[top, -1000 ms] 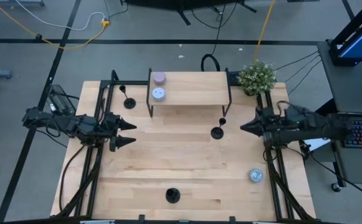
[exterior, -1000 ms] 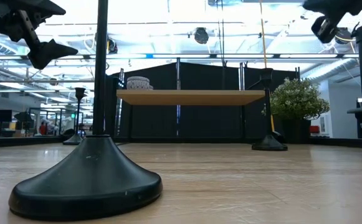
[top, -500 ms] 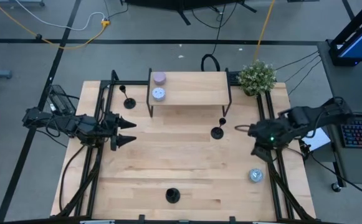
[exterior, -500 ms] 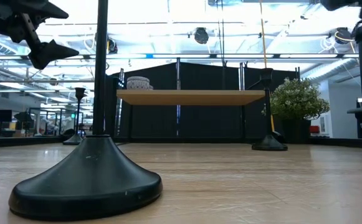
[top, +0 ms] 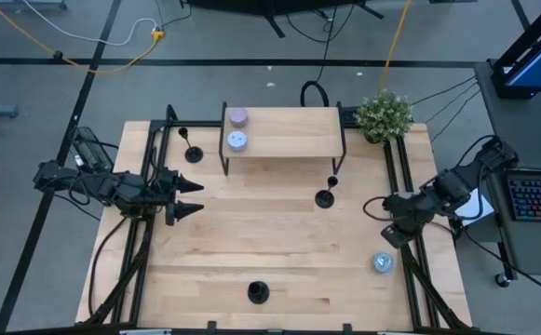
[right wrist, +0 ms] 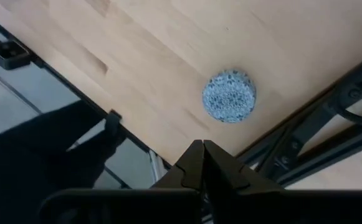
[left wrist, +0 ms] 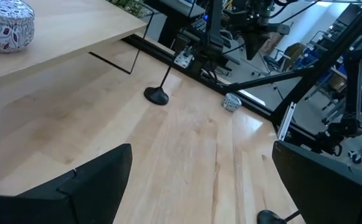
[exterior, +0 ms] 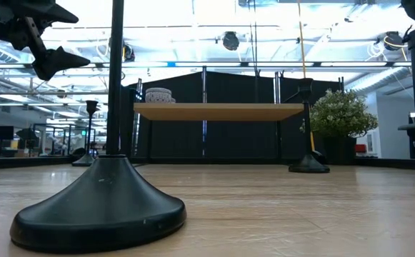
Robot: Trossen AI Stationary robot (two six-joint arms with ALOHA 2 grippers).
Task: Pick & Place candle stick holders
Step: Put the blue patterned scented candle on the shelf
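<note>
Left gripper [top: 196,196] hovers at the table's left edge, jaws wide apart, empty. Right gripper [top: 398,238] sits at the right edge, fingers pressed together, empty, above the blue candle tin [top: 382,263].

Candle stick holders: one near the shelf's [top: 284,130] left leg [top: 193,152], one right of centre [top: 325,196], one at the front edge [top: 258,293].

Suggest: left arm takes the nearest holder, pinches the stem low, lifts straight up so the base doesn't tip.
</note>
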